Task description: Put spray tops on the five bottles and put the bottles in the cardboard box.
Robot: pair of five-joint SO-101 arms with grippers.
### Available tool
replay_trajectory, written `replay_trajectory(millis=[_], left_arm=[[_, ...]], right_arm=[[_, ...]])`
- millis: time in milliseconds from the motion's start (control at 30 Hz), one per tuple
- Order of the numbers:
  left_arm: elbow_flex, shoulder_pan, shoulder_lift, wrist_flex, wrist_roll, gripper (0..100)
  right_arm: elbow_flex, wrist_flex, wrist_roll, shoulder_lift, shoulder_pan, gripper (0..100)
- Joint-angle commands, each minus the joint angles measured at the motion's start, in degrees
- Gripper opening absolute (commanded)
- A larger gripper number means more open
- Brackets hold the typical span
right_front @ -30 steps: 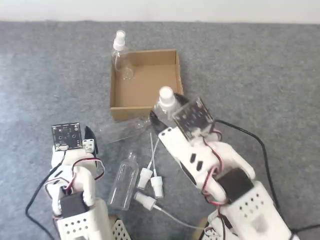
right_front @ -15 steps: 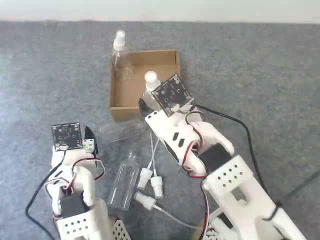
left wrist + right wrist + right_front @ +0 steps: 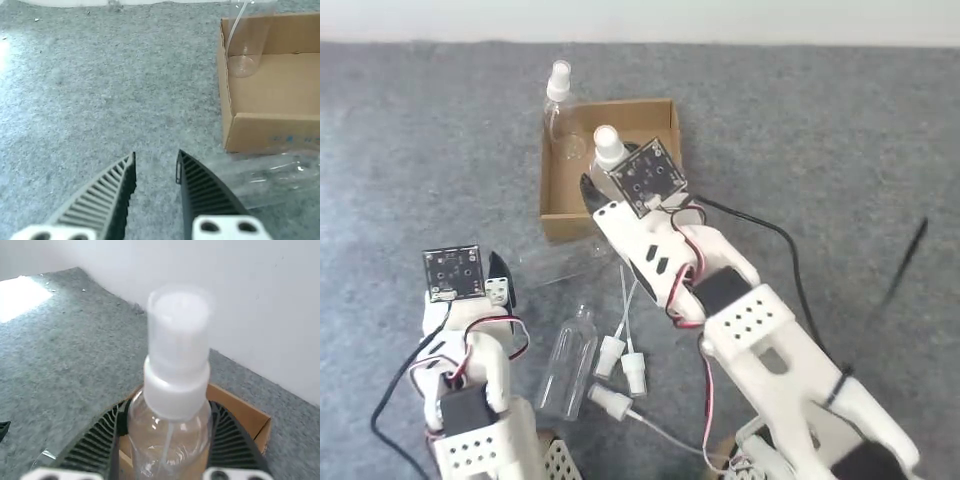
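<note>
Soft, even light falls on the grey surface (image 3: 840, 130) in the high view. The arms throw hardly any shadow, and the cardboard box (image 3: 660, 115) is lit evenly inside. In the right wrist view a washed-out bright patch (image 3: 20, 292) lies on the carpet, and the white spray top (image 3: 177, 335) of the bottle (image 3: 165, 450) nearly merges with the pale wall (image 3: 250, 290). Small glints mark the lying bottle (image 3: 265, 172).

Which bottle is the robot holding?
The spray-topped bottle gripped by the right end effector over the cardboard box. Another topped bottle stands in the box's corner; an uncapped bottle lies on the carpet.
</note>
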Motion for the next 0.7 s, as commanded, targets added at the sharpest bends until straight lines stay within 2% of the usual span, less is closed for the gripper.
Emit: replay_trajectory(millis=[0, 667], left_arm=[[-0.31, -0.18, -0.97, -1.67, -0.26, 12], [-0.31, -0.18, -0.97, -1.49, -0.26, 12]], right_arm=[[-6.68, -4.7, 0.35, 1.89, 0.48, 11.1], [-39.38, -4.97, 0.26, 40.22, -1.71, 11.2]])
